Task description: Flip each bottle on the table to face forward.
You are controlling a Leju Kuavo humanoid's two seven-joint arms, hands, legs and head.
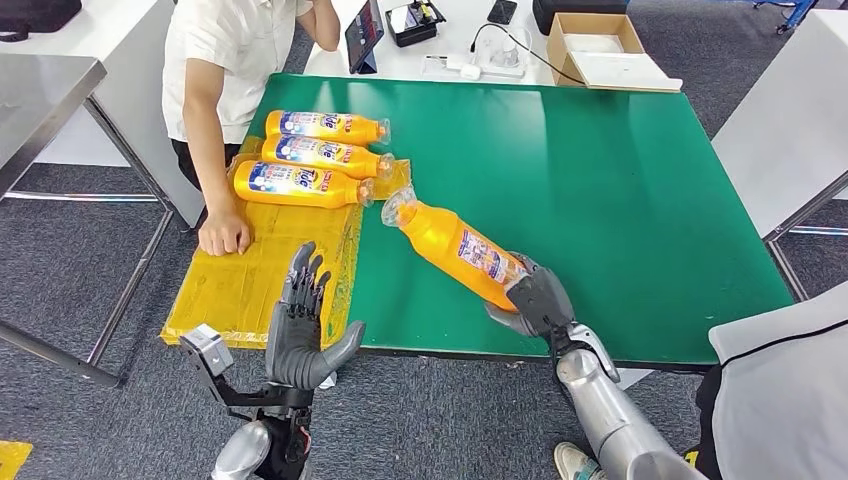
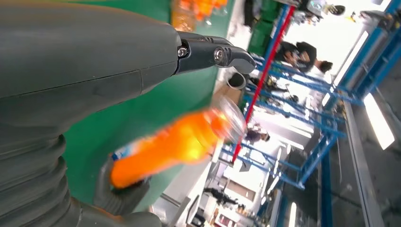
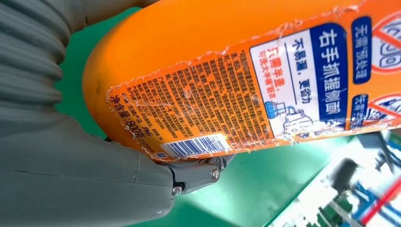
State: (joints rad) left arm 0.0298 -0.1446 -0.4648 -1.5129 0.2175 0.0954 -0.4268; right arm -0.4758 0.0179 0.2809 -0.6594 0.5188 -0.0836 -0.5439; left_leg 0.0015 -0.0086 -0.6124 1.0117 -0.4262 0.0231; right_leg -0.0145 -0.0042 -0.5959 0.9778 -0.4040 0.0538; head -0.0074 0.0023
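My right hand (image 1: 538, 297) grips the base of an orange bottle (image 1: 452, 243) that lies slanted over the green table (image 1: 600, 170), clear cap toward the far left. The right wrist view shows the bottle (image 3: 246, 80) close up, with its back label of small print and a barcode facing the camera. In the left wrist view the same bottle (image 2: 170, 146) appears blurred beyond the thumb. My left hand (image 1: 300, 330) is raised, fingers spread, holding nothing, near the table's front left edge. Three more orange bottles (image 1: 305, 155) lie side by side on a yellow mat (image 1: 250, 280), front labels up.
A person stands at the table's left side with a hand (image 1: 224, 235) resting on the yellow mat. Another person's clothing (image 1: 780, 390) is at the lower right. A cardboard box (image 1: 595, 45) and electronics sit on a white table behind.
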